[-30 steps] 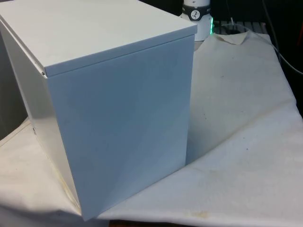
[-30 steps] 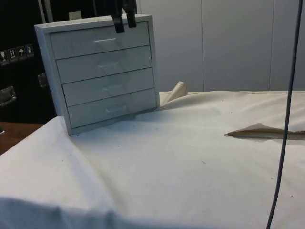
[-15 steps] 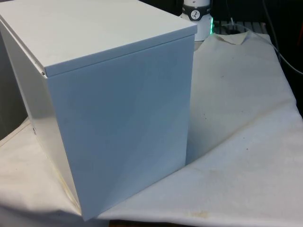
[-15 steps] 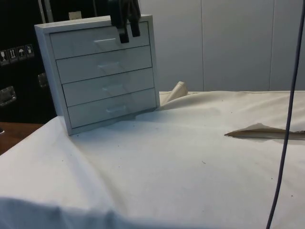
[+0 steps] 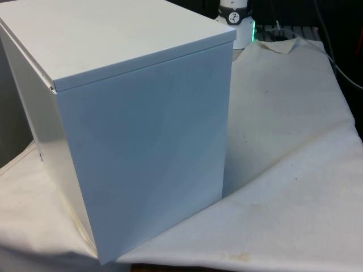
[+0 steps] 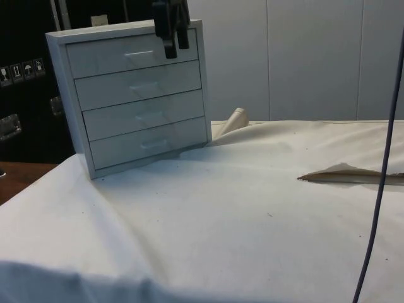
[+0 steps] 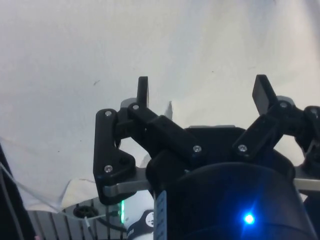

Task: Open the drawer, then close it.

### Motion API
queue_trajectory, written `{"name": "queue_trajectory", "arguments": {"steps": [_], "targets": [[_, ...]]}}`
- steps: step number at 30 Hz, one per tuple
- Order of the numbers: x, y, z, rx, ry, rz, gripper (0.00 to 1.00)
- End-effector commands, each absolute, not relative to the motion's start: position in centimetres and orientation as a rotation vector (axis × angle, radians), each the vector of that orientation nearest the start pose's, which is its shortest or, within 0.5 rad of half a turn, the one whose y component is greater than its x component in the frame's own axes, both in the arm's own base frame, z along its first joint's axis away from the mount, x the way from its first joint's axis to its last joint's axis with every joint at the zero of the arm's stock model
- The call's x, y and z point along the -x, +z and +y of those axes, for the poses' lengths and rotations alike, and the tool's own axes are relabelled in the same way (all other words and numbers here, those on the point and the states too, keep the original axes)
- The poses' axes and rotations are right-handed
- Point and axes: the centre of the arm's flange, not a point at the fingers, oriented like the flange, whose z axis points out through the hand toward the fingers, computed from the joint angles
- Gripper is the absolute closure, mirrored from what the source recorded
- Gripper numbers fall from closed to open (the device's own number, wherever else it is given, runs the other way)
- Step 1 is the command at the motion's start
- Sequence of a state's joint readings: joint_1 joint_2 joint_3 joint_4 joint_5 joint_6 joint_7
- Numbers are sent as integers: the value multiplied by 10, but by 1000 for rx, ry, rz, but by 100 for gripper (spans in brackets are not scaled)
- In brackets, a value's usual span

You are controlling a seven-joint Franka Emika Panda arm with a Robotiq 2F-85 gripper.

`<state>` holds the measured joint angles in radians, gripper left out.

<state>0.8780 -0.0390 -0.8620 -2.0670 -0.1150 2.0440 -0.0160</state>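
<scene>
The chest of drawers stands on the table near its far corner in the side view, before the dark cabinets there; it is white, with four drawers stacked one above another. The top drawer sits flush with the frame, as do the three below it, each with a small pale handle at its middle. All four are closed, so nothing of their insides can be seen. In the front view the chest turns its plain back and one side towards the camera and takes up the front view's left, with its flat top seen from above.

The gripper hangs in front of the top drawer's face in the side view, towards the drawer's end nearer the white wall panels, just off from the handle; whether it touches the drawer front I cannot tell. In the wrist view the gripper has its jaws spread wide apart, with nothing between them but cloth beyond.

The white cloth covers the table, creased and dotted with small dark specks. It lifts into a folded peak just behind the chest's lower corner, and another raised fold lies well apart, towards the side view's right. A dark cable hangs down close to the side camera. Pale wall panels stand behind the table.
</scene>
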Motion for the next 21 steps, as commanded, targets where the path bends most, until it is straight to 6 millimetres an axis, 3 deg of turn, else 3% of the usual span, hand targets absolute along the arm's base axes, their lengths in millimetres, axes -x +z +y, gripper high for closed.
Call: {"name": "queue_trajectory", "arguments": {"steps": [1,21], "targets": [[-542,445,-1,3222,-34,-151,0],[-538,442,-2,3224,-12,-171,0]]}}
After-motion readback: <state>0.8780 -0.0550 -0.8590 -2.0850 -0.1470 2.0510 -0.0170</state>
